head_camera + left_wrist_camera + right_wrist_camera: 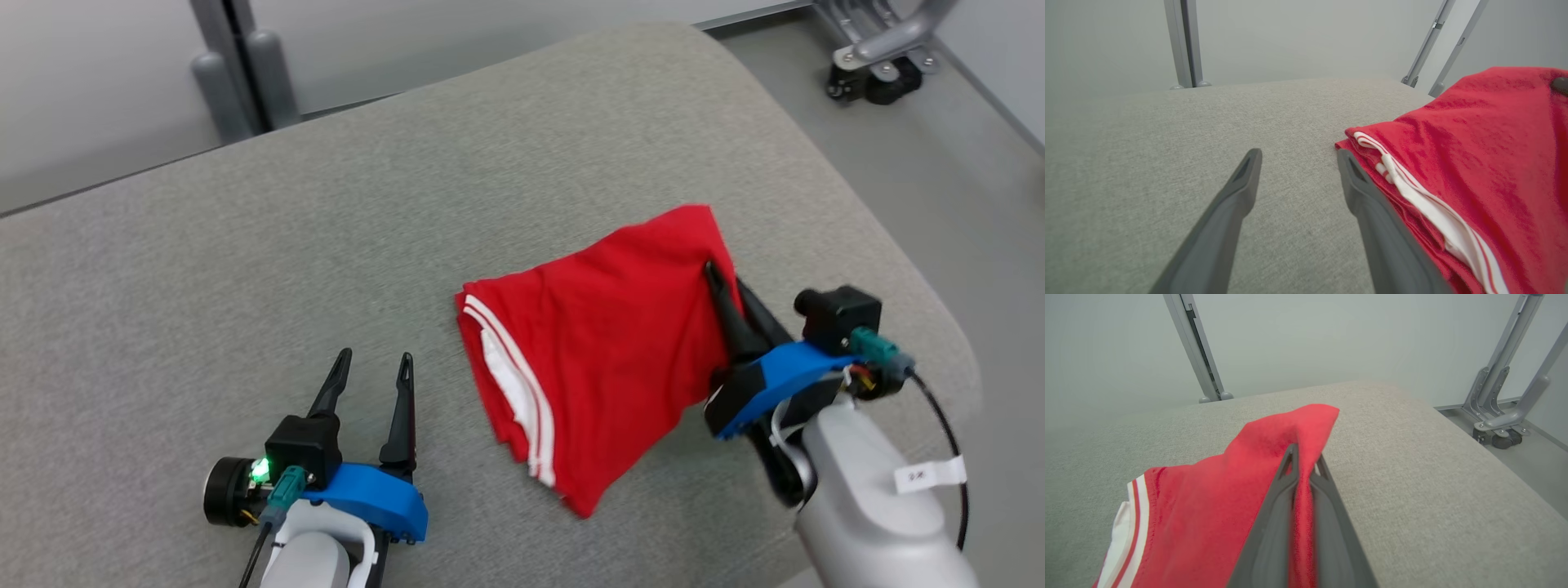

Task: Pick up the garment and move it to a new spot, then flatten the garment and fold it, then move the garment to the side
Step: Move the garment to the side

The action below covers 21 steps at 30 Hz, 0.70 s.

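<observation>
Closest to me, the left pincer (376, 359) rests low over the grey desk (326, 204), its two dark fingers spread apart with nothing between them. It sits just beside the left edge of the garment (604, 343) without touching it.

Next along, the right pincer (722, 282) is clamped shut on the garment's right edge. In the right wrist view a strip of red cloth is pinched between the two fingers, and the corner beyond the tips stands up a little off the desk.

The garment is red with white striped trim. It lies on the right half of the desk as a compact stack of layers, the trim showing along its left side.

By the look of it, the picking up, flattening and folding are behind us: the cloth is already a neat packet. What seems left is the last step, carrying it off to the side, and the right-hand grip looks like the start of that.

Beyond the far edge of the desk stand grey posts (237, 73) and a wheeled frame (878, 69).
</observation>
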Tool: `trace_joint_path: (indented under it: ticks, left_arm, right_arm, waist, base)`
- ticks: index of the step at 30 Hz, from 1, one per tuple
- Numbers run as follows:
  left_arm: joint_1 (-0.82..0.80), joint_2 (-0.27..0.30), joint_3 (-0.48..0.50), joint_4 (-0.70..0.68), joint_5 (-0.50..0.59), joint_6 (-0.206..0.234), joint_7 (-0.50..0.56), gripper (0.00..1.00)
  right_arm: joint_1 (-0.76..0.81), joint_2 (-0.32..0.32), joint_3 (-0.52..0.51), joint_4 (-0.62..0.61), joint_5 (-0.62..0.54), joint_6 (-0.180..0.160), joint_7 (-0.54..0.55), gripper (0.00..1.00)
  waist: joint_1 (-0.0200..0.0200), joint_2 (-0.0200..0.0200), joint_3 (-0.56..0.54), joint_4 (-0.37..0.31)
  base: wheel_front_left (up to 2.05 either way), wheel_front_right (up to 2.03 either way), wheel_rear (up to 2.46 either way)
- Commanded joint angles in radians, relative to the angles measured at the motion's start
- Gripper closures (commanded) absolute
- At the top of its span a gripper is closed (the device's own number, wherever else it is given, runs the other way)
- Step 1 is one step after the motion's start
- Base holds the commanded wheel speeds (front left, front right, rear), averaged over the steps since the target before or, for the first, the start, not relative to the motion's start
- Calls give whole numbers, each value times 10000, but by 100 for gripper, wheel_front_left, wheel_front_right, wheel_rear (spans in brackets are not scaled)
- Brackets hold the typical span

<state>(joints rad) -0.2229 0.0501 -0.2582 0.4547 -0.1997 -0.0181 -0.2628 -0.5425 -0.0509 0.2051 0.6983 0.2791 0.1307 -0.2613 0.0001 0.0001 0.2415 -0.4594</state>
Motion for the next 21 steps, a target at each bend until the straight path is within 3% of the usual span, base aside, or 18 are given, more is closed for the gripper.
trace_joint_path:
  ticks: [1, 7, 17, 21]
  left_arm:
    - [-183, 7, 54, 19, 92, -9, -26, 0]
    - [-459, 5, 29, 142, 464, -179, -26, 0]
    - [-776, 21, 76, 155, 781, -320, -21, 0]
    - [-809, 62, 97, 158, 830, -366, 0, 0]
  right_arm:
    - [-271, -81, -112, 32, -141, 1, -56, 100]
    - [-1419, -733, -1135, 455, -1672, -1, -56, 100]
    - [-2814, -2496, -4271, 1742, -4287, -1, -56, 100]
    - [-2963, -2857, -5109, 1867, -5298, 1, -54, 100]
  waist:
    - [-1, -1, 231, 280]
    - [-1, -1, 819, 1162]
    - [-1, -1, 1552, 2377]
    - [-1, -1, 1675, 2725]
  base:
    - [0, 0, 0]
    - [0, 0, 0]
    - [0, 0, 0]
    - [0, 0, 0]
